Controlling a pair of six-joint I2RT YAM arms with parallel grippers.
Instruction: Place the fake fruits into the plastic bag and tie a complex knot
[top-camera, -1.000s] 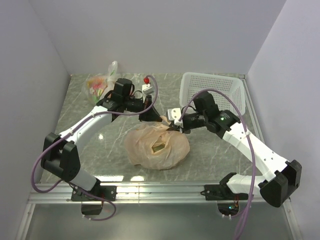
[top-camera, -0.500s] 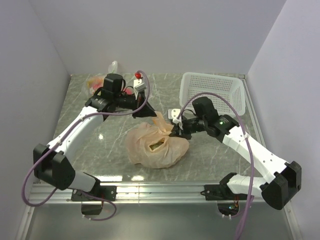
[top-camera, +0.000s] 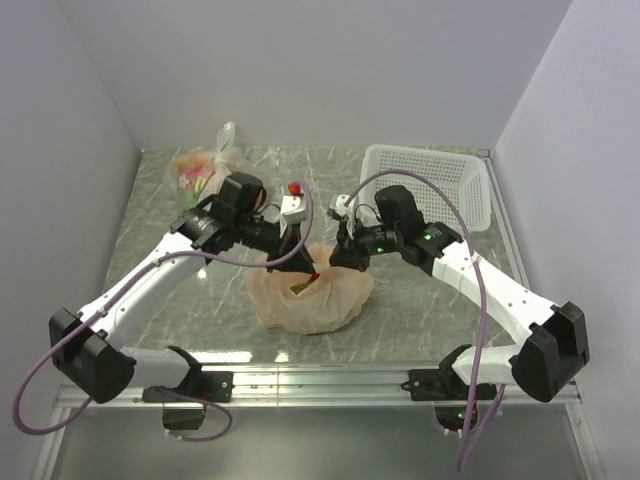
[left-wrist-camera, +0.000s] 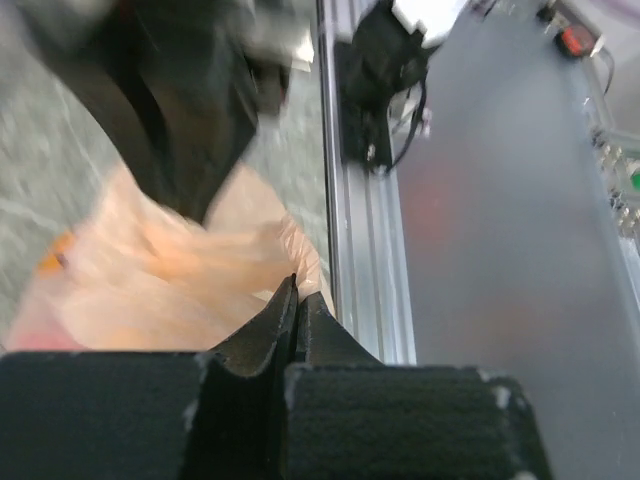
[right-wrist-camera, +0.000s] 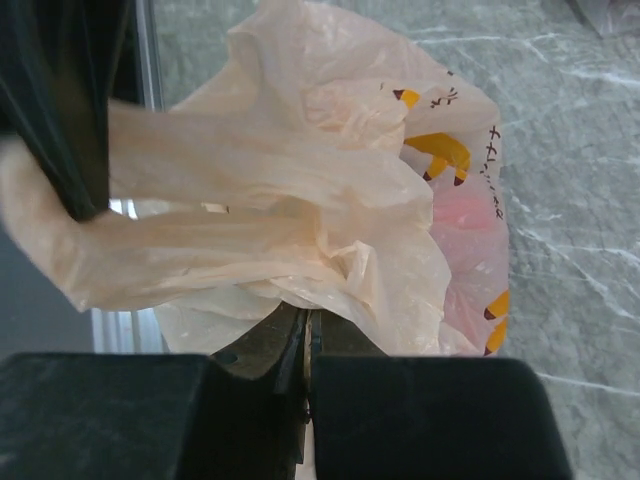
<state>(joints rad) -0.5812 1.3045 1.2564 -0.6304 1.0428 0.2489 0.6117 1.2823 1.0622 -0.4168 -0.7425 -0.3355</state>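
The left gripper (left-wrist-camera: 296, 298) is pinching the peach plastic bag (top-camera: 318, 302), its jaws pressed together. The right gripper (right-wrist-camera: 306, 338) is likewise clamping the gathered plastic. The bag is lying crumpled and bulging, near the white basket (top-camera: 432, 180), on its left.

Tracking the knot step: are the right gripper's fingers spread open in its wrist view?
No, the right gripper is pinched shut on a fold of the plastic bag.

High rear overview, wrist close-ups, shared bag (top-camera: 330, 305)
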